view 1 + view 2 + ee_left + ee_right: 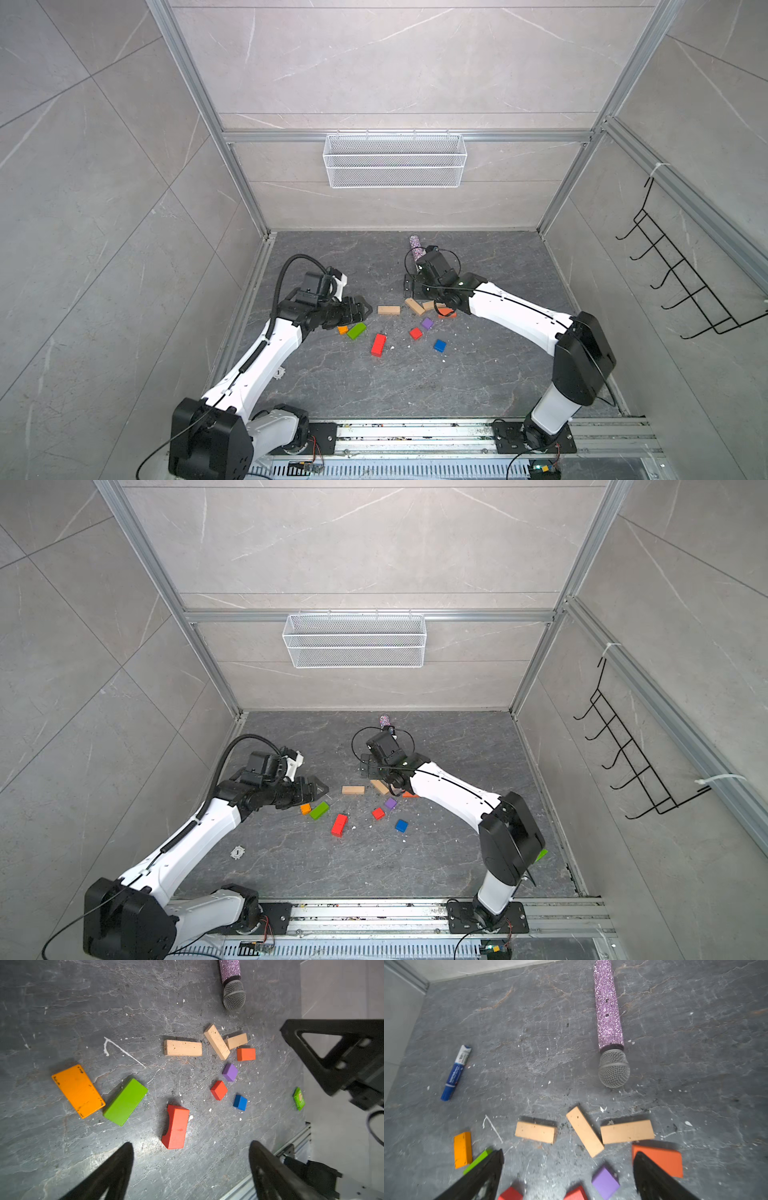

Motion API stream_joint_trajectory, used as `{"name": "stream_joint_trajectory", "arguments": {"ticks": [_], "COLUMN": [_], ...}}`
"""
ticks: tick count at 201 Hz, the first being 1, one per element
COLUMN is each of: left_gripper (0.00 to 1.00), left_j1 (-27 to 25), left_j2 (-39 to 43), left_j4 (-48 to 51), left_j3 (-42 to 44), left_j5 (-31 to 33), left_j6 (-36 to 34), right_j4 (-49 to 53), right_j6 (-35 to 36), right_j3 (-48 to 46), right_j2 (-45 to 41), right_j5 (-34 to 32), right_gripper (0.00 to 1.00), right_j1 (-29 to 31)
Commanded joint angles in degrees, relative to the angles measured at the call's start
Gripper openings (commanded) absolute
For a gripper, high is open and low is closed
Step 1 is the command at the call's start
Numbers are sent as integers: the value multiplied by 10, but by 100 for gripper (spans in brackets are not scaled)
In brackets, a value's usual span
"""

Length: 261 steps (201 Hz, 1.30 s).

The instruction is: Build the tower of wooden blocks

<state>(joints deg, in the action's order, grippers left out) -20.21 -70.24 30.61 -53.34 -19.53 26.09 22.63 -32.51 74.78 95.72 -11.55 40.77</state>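
The wood blocks lie loose and flat on the dark floor, and the tower is not in view. Three tan oblongs (pixel 388 309) (pixel 584 1131) (pixel 627 1131) lie in a row. Beside them are an orange-red block (pixel 660 1160), a purple cube (pixel 427 323), a red cube (pixel 415 333) and a blue cube (pixel 439 345). A red oblong (pixel 175 1127), a green one (pixel 125 1101) and an orange one (pixel 78 1091) lie further left. My left gripper (pixel 191 1144) hovers open just past the green oblong, holding nothing. Raised above the tan oblongs, my right gripper (pixel 568 1151) is open and empty.
A glittery purple microphone (pixel 609 1012) lies behind the blocks and a blue marker (pixel 455 1073) at the back left. A green packet (pixel 299 1098) sits near the right arm's base. A wire basket (pixel 395 160) hangs on the back wall, and a hook rack (pixel 681 274) on the right wall.
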Motion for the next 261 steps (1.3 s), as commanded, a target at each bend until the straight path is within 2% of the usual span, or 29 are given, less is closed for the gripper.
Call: {"name": "stream_joint_trajectory", "arguments": {"ticks": [1, 20, 55, 86, 121, 162, 220, 261], "left_gripper": [82, 83, 88, 91, 95, 94, 96, 94], "left_j1": [-33, -56, -78, -93, -112, -136, -173, -191], "left_j2": [-59, -121, -215, -290, -366, -413, -480, -525], "left_j4": [-18, -18, -8, -3, 28, 20, 45, 51], "left_j3": [-50, -93, -165, -228, -308, -342, -405, -433], "left_j5": [78, 97, 123, 113, 125, 118, 147, 169], "left_j6": [-26, -71, -149, -226, -280, -338, -369, -351], "right_j4": [2, 13, 26, 25, 42, 35, 33, 28], "right_j6": [42, 43, 36, 29, 18, 2, -37, -47], "right_j3": [-49, -92, -146, -186, -195, -225, -250, -261], "right_j2": [-61, -118, -182, -231, -259, -284, -302, -312], "right_j5": [38, 34, 75, 82, 108, 119, 116, 116], "right_gripper": [99, 99, 99, 99, 99, 99, 99, 99], "right_j1": [0, -4, -16, -18, -19, -18, -21, -25]}}
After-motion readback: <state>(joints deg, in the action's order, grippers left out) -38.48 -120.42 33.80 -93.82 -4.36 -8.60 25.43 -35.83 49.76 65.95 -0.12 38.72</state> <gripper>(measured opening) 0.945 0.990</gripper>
